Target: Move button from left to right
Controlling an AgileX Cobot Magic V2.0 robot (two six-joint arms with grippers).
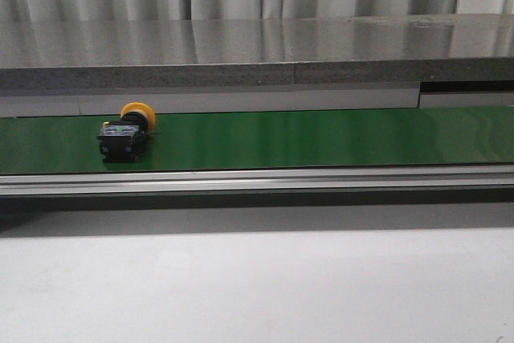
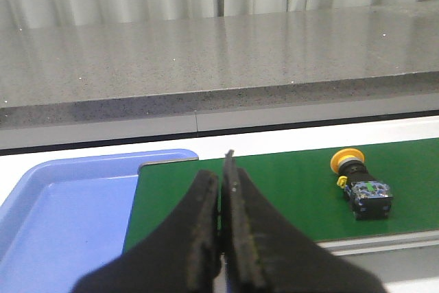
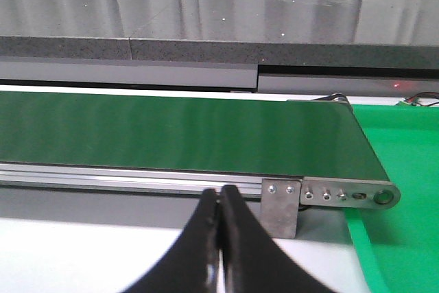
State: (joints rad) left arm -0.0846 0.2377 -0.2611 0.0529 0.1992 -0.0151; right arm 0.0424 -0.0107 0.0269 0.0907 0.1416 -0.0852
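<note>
The button [image 1: 126, 130] lies on its side on the green conveyor belt [image 1: 321, 138], at the belt's left part; its orange-yellow cap points away and its black body faces the near rail. In the left wrist view the button [image 2: 361, 183] lies off to one side of my left gripper [image 2: 221, 176], well apart from it. That gripper is shut with nothing between its black fingers and is held in front of the belt's left end. My right gripper [image 3: 219, 193] is shut and empty, in front of the belt's near rail close to its right end. Neither gripper shows in the front view.
A blue tray [image 2: 62, 217] sits just past the belt's left end. A bright green mat [image 3: 405, 169] lies beyond the belt's right end roller [image 3: 384, 197]. A grey stone ledge [image 1: 257, 58] runs behind the belt, with an aluminium rail [image 1: 257, 178] and white table [image 1: 257, 287] in front.
</note>
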